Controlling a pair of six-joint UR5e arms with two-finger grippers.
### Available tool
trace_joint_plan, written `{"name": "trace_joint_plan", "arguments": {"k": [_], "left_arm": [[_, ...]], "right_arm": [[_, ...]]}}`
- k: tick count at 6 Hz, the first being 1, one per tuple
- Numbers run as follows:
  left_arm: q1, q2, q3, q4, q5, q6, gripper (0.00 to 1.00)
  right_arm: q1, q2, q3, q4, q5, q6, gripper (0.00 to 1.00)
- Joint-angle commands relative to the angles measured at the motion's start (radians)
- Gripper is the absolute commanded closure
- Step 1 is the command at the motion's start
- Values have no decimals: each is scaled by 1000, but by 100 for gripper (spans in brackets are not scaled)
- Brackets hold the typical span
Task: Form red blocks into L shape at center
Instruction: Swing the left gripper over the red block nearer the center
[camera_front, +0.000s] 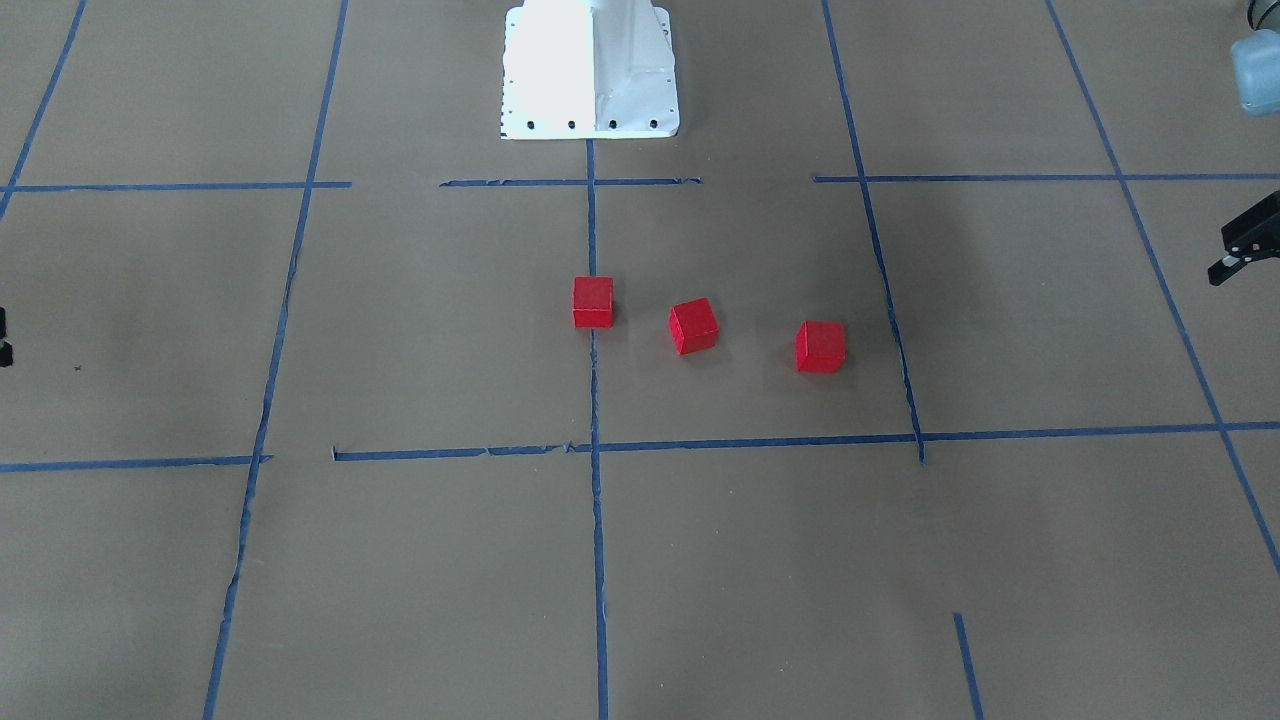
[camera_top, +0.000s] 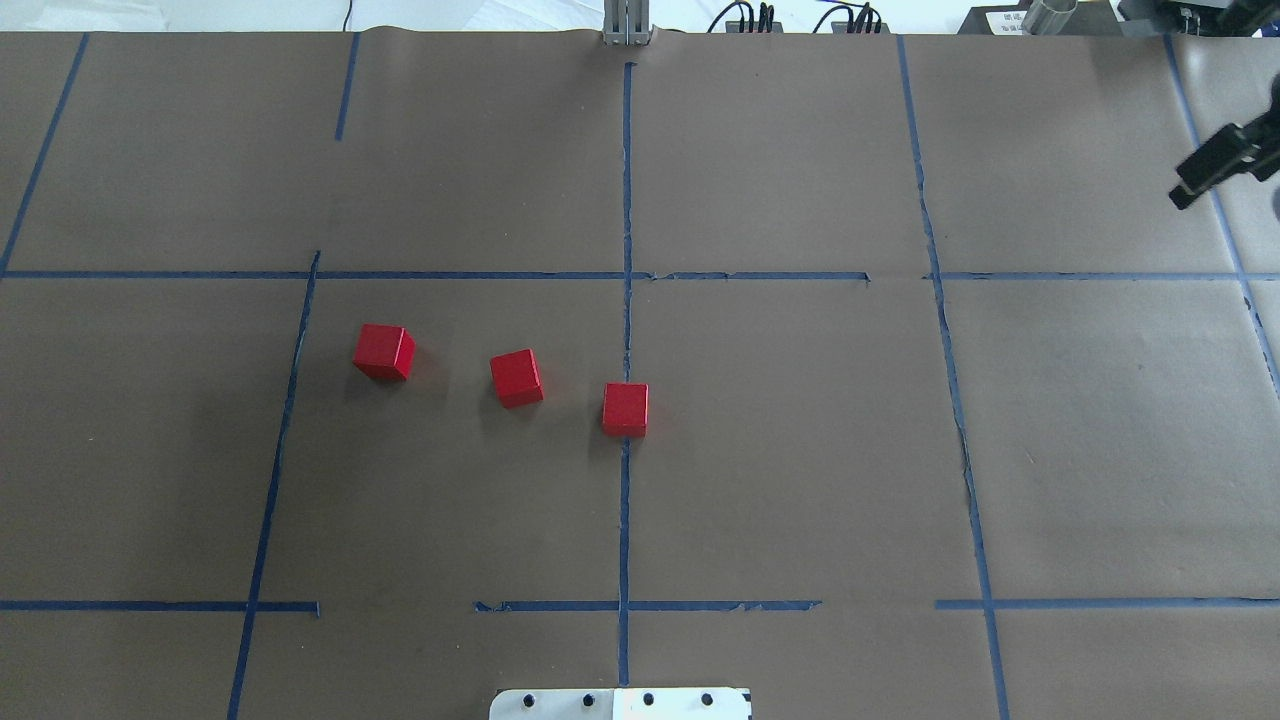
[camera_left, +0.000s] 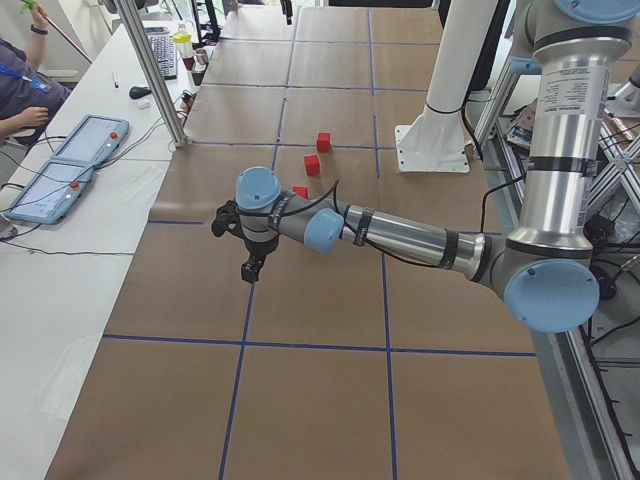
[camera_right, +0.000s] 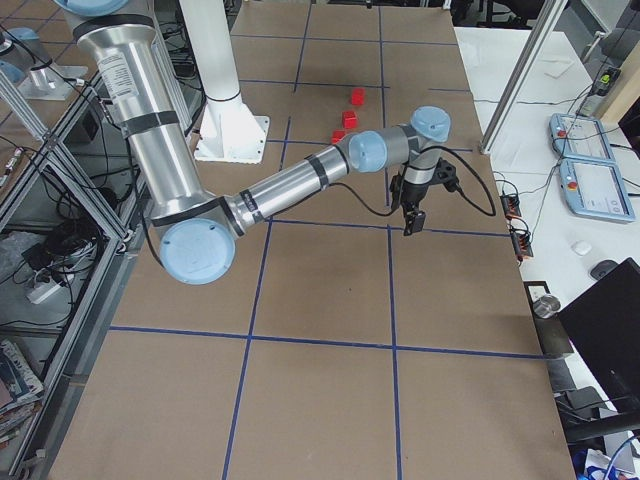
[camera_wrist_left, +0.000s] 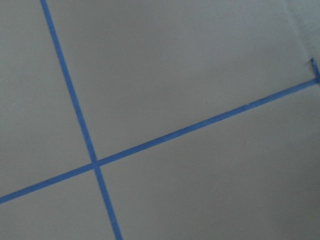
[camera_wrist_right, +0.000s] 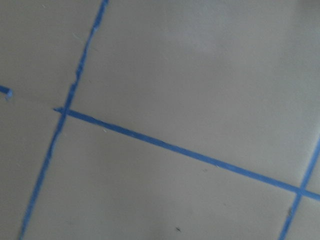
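Note:
Three red blocks lie apart in a loose row near the table's middle: one on the centre tape line (camera_front: 592, 302) (camera_top: 625, 409), one beside it (camera_front: 693, 326) (camera_top: 516, 377), and one further out on the robot's left side (camera_front: 820, 346) (camera_top: 383, 351). My left gripper (camera_front: 1240, 250) (camera_left: 247, 262) hangs above the table far outside the row and holds nothing. My right gripper (camera_top: 1210, 170) (camera_right: 410, 215) hangs far off on the other side, also holding nothing. Both grippers' jaws are wide open. Both wrist views show only brown paper and tape.
Brown paper with a blue tape grid (camera_top: 627, 275) covers the table. The white robot base plate (camera_front: 590, 70) stands at the robot's edge. Tablets and a keyboard lie on the operators' side bench (camera_left: 70, 170), where a person's arm shows.

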Motion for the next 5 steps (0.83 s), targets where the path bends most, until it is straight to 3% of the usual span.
{"name": "trace_joint_plan", "arguments": {"k": [1,3,5], "left_arm": [[164,-75,-64,-1,2,-253,0],[346,-233,-77,-1,28,-600,0],[594,-348,-59,7,234,-885,0]], "right_arm": [[140,-245,65,6,6,-247,0],[202,-420,103,39,6,-291,0],[204,-467,113,102,32,-231,0]]}}
